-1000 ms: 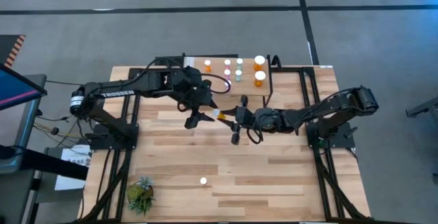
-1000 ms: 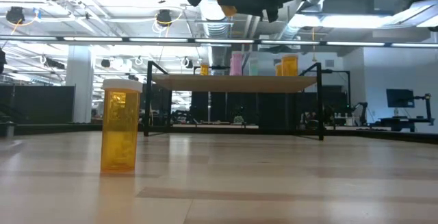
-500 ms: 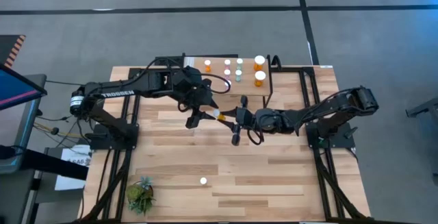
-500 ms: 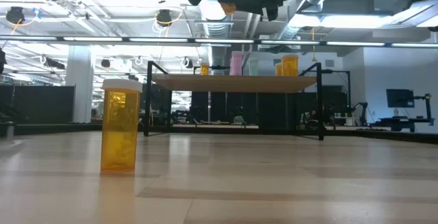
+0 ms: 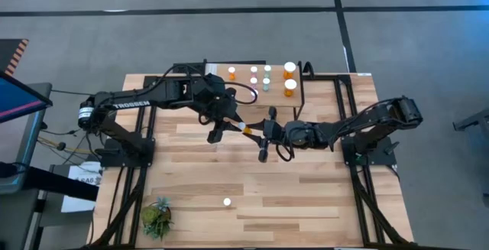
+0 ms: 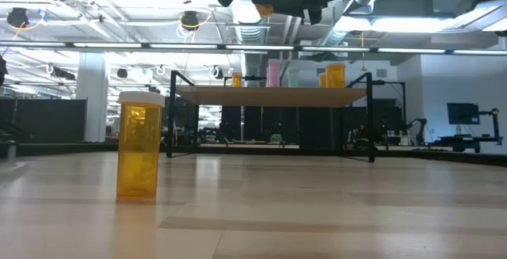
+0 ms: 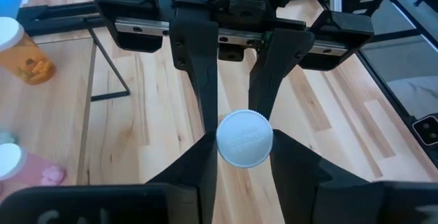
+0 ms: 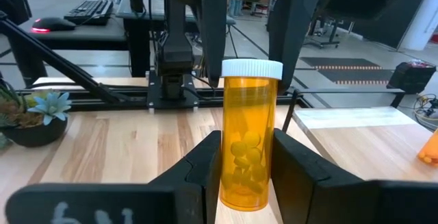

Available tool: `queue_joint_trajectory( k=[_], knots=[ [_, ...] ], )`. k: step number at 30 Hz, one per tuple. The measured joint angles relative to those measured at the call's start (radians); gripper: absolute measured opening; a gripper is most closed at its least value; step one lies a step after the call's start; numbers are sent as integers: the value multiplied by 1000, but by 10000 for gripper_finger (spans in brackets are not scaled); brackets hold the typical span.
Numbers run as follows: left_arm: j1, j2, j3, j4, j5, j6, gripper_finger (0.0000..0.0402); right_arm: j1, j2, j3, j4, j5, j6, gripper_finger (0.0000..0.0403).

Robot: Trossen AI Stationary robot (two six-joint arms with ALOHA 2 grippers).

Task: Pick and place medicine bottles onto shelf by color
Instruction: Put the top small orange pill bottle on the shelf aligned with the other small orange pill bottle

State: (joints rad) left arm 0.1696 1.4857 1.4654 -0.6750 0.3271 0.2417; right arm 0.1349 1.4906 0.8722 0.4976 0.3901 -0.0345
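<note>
Both arms reached inward over the middle of the wooden table point(image 5: 306, 204), meeting above the boards just short of the shelf point(image 5: 263, 89). The left gripper point(image 5: 224, 126) stretched in from nine o'clock and the right gripper point(image 5: 263, 135) from three o'clock, with an orange pill bottle point(image 5: 245, 128) suspended between them, well above the tabletop. The right gripper's fingers point(image 8: 205, 162) were clamped on the lower body of this bottle; it was translucent orange with a ribbed white cap and pale pills heaped inside. The left gripper's fingers point(image 7: 198, 80) stood either side of the bottle at its cap end, closed on the cap. A second orange bottle point(image 6: 138, 145) stood upright and alone on the table toward six o'clock. On the shelf at twelve o'clock stood a small orange bottle point(image 5: 231, 73), pink bottles point(image 5: 254, 75), teal bottles point(image 5: 267, 76) and two larger orange bottles point(image 5: 289, 78). A small green plant point(image 5: 156, 217) sat near seven o'clock.
</note>
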Motion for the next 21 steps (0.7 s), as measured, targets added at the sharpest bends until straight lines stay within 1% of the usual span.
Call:
queue_joint_trajectory(
  k=[6,9,17,21],
  knots=[
    [0,0,0,-1,-2,0,99,0,0,0,0,0,0,128],
    [0,0,0,-8,-25,0,100,0,0,0,-4,0,0,135],
    [10,0,-1,-43,-60,0,99,-15,0,0,-34,6,16,178],
    [11,0,-1,-53,-110,1,99,-28,0,0,-69,5,35,199]
  ],
)
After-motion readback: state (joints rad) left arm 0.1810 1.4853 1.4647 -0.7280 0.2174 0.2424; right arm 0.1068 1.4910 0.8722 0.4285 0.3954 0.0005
